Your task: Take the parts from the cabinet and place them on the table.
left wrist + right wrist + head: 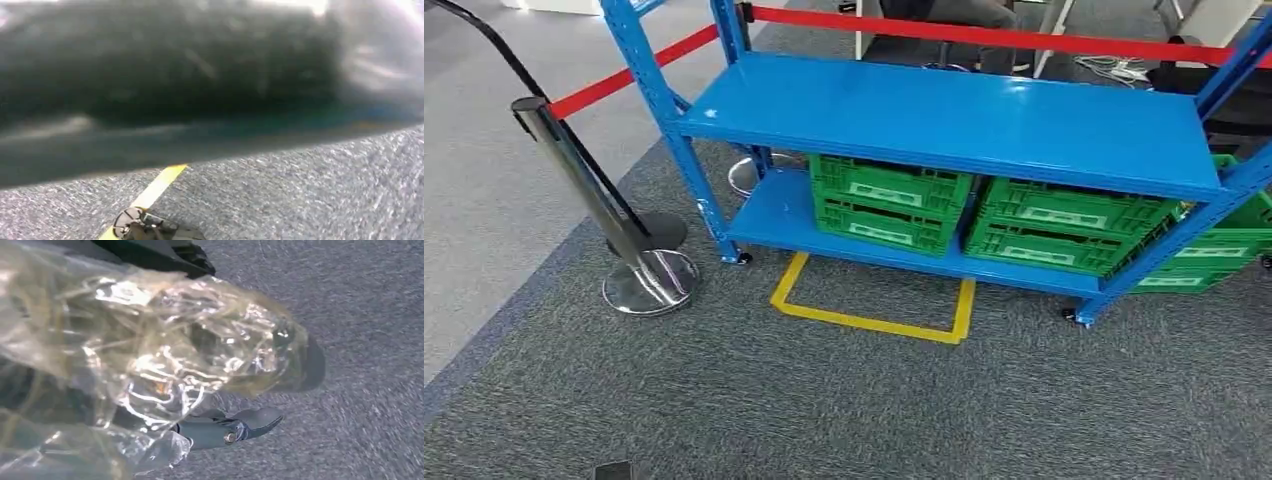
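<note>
My right hand grips a crumpled clear plastic bag of parts above the grey carpet; the bag hides most of the fingers, and a grey thumb shows beside it. The blue cabinet stands ahead, its upper shelf bare. Green crates sit on its lower shelf, another beside the first. In the left wrist view a dark blurred mass hangs over the carpet, and I cannot make out the left hand's fingers in it.
A chrome stanchion with red belts stands left of the cabinet. A yellow tape rectangle marks the carpet before the lower shelf. A third green crate sits at the right end.
</note>
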`<state>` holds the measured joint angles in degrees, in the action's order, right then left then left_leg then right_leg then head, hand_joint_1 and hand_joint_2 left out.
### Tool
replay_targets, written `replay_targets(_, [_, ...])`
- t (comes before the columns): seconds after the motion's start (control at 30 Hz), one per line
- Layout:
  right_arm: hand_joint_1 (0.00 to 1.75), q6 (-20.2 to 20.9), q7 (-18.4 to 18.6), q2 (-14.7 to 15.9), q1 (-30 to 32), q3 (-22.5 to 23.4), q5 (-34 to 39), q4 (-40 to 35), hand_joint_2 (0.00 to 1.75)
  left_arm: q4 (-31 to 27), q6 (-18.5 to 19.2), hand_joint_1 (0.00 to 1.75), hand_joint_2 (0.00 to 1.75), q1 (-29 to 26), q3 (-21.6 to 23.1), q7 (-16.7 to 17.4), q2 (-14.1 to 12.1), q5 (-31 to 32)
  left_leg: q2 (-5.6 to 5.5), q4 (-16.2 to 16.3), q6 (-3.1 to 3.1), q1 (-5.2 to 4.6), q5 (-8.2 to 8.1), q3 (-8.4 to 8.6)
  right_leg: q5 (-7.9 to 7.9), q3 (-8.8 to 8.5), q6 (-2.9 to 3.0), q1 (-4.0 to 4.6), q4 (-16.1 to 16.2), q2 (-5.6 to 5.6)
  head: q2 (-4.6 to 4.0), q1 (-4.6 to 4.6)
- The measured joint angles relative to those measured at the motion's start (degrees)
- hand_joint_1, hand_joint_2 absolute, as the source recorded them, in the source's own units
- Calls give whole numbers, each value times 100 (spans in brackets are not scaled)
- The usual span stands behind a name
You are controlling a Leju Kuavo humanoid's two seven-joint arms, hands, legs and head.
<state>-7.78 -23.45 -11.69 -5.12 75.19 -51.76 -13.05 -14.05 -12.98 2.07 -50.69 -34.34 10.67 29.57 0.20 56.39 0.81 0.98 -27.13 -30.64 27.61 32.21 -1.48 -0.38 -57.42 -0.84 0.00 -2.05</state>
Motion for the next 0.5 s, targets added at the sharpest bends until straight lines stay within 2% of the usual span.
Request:
replay_targets(0.03, [0,-9,2,0,4,0,-4,0,0,0,24,0,0,1,-2,-2,-4,18,8,-5,21,-10,2,2,128,72,-23,-4,-141,24,0,24])
replay_targets(0.07, [0,-20,9,0,2,0,-15,0,0,0,76,0,0,5,-2,-7,-7,48,8,-4,41,-10,5,-6,339,218,-40,-13,-473,27,0,67])
replay_targets(0.13, [0,-31,15,0,4,0,-31,0,0,0,88,0,0,-1,-2,-9,-7,77,25,-3,58,-24,-7,-14,740,630,-73,-24,-1374,29,0,52])
replay_targets(0.17, [0,-44,30,0,13,0,-31,0,0,0,88,0,0,-3,-2,-9,-11,103,30,2,60,-26,-9,-18,822,789,-89,-24,-1703,33,0,70])
replay_targets(0.2, [0,-48,46,0,24,0,-33,0,0,0,85,0,0,-6,-2,-9,-11,112,30,2,59,-27,-11,-11,753,798,-93,-25,-1711,34,0,57])
replay_targets(0.23, [0,-53,59,0,28,0,-33,0,0,0,85,0,0,-6,-2,-9,-11,118,30,5,54,-27,-18,0,564,680,-90,-26,-1472,36,0,65])
replay_targets(0.3, [0,-57,79,2,21,0,-35,0,0,0,83,0,0,-6,-2,-9,-9,131,29,5,26,-27,-39,43,65,171,-56,-25,-487,54,0,63])
replay_targets(0.33, [0,-59,81,2,17,0,-35,0,0,0,81,0,0,-6,-2,-9,-9,147,30,5,2,-28,-54,61,-6,-32,-35,-23,-75,91,0,65])
replay_targets(0.37, [0,-59,81,0,-3,0,-35,0,0,0,79,0,0,-5,-2,-9,-11,153,29,35,-42,-76,-81,45,91,-108,-7,9,69,101,0,68])
replay_targets(0.47, [0,-63,87,2,21,0,-35,0,0,0,79,0,0,4,-2,-9,-11,157,35,5,-126,-55,-66,57,100,-126,89,28,28,83,0,52])
replay_targets(0.5, [0,-63,90,0,25,0,-35,0,0,0,79,0,0,8,-2,-9,-13,164,31,20,-169,-50,-97,66,79,-163,136,-4,69,86,0,63])
